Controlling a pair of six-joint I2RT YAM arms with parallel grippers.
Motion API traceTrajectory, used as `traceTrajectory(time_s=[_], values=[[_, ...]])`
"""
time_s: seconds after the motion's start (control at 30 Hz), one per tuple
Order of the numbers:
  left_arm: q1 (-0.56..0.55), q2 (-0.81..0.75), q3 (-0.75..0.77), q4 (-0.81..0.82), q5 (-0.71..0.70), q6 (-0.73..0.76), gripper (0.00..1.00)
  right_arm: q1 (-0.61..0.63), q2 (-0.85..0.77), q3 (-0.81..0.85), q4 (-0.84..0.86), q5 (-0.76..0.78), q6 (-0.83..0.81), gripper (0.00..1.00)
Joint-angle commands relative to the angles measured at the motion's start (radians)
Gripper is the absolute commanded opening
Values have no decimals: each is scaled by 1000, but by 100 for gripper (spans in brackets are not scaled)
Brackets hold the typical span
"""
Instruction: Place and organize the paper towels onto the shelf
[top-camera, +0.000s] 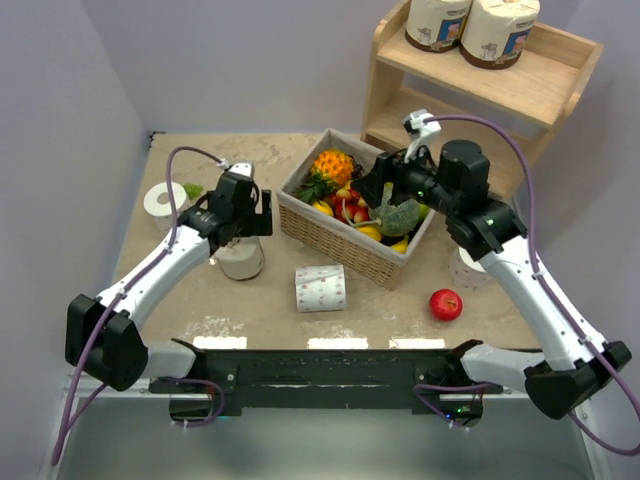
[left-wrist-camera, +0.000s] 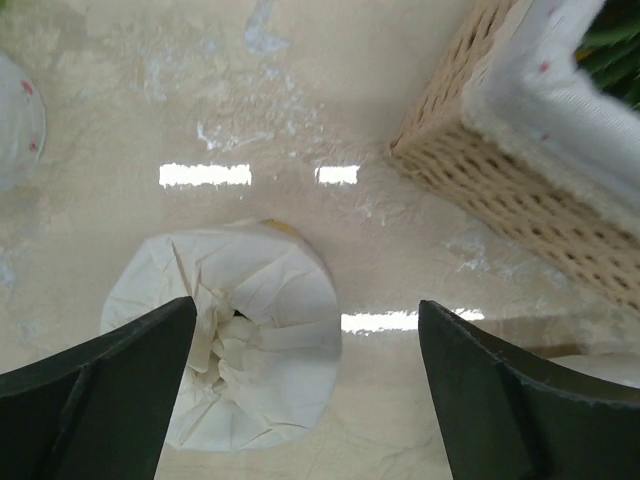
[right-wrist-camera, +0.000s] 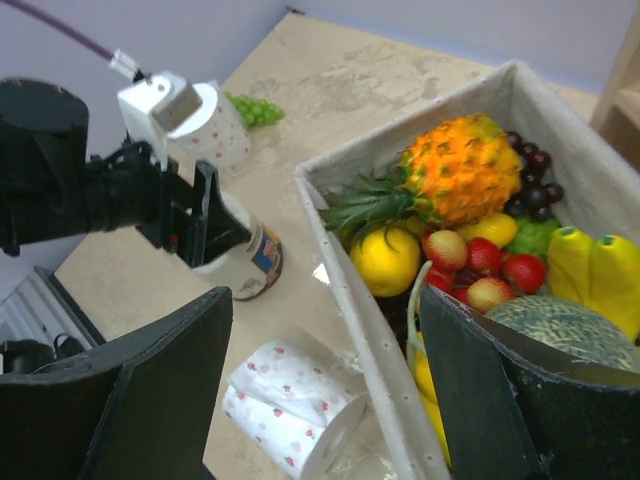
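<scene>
Beige marbled tabletop (top-camera: 260, 315), long way to go. Two cream-wrapped brown-banded paper towel rolls (top-camera: 437, 22) sit on top tier of light wooden shelf (top-camera: 540, 85). Third wrapped roll (left-wrist-camera: 260, 300) upright on table under my left gripper (left-wrist-camera: 305, 315), jaws wide open. Right gripper (right-wrist-camera: 325, 300) open, empty. White pink-dotted rolls (top-camera: 320, 288) on table too.

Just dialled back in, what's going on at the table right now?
The left end effector hangs open over a cream-wrapped paper towel roll standing on the table. The right end effector hovers open and empty above the woven wicker fruit basket. Two more wrapped rolls sit on the top tier of the light wooden shelf. A bare white pink-dotted roll lies on its side by the basket; another stands far left.
</scene>
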Motion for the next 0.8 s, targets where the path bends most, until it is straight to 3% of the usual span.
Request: traceTrajectory(time_s=[0.0, 0.3, 0.6, 0.77], values=[[121, 5, 129, 38, 46, 28, 100, 156, 89, 110, -27, 119, -11, 79], [634, -61, 36, 123, 195, -70, 100, 397, 408, 354, -92, 274, -9, 77], [651, -292, -187, 239, -35, -172, 100, 545, 747, 653, -138, 315, 15, 76], [651, -297, -176, 145, -201, -222, 100, 575, 922, 796, -159, 321, 29, 75]])
